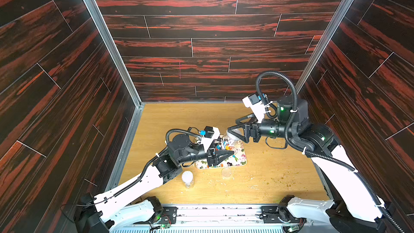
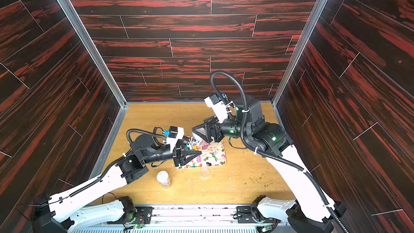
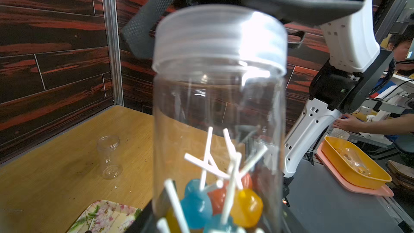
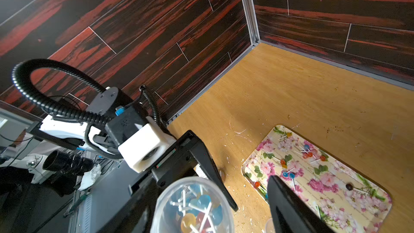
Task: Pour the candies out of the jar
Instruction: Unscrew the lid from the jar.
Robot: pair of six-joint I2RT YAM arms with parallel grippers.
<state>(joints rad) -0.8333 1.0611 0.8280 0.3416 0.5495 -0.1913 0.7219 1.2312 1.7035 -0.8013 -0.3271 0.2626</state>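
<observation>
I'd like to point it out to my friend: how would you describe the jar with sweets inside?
Find the flowered tray on the wooden table. Over its far edge the left claw holds a clear jar. Unlike the empty open jar standing nearer the front, this one is capped and has bright lollipops at its bottom.

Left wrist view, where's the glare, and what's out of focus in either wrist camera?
Left wrist view: white glare on the lid of the jar, lid edges soft. Right wrist view: the lid close to the lens is blurred, the floral tray sharp.
</observation>
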